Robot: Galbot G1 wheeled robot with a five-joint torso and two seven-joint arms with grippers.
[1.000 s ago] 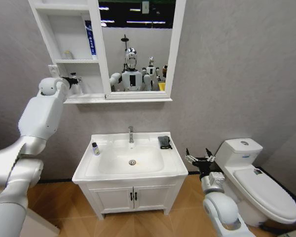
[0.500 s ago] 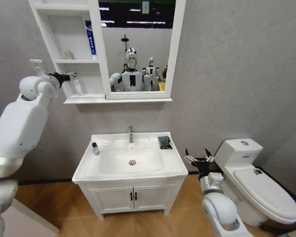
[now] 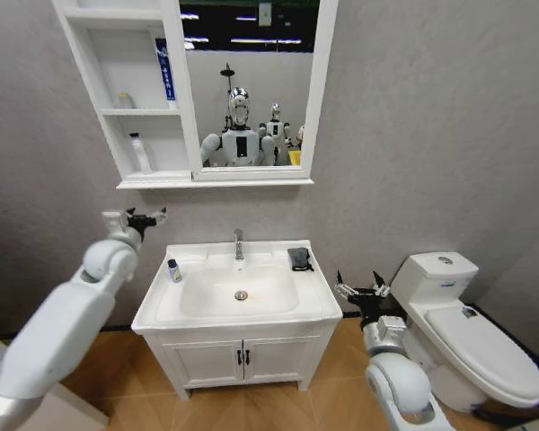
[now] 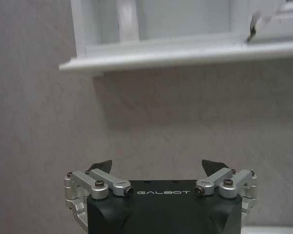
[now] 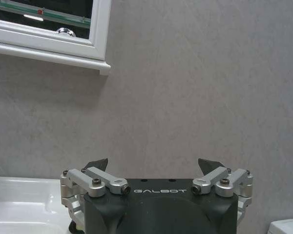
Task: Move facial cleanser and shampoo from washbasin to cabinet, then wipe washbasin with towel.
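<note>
— One bottle [image 3: 139, 153] stands on the lowest shelf of the cabinet [image 3: 108, 67]. Where's the other?

— A small dark-capped bottle [image 3: 173, 270] sits on the washbasin [image 3: 238, 310] rim, left of the bowl. The left claw [image 3: 145, 218] hangs spread and empty between shelf and basin.

— Risk?

— That bottle looks narrow and upright; an off-centre approach could tip it into the bowl.

— And the rest?

— The towel [image 3: 298, 259] lies at the right back corner. The right claw [image 3: 359, 289] waits, splayed, beside the basin.
</note>
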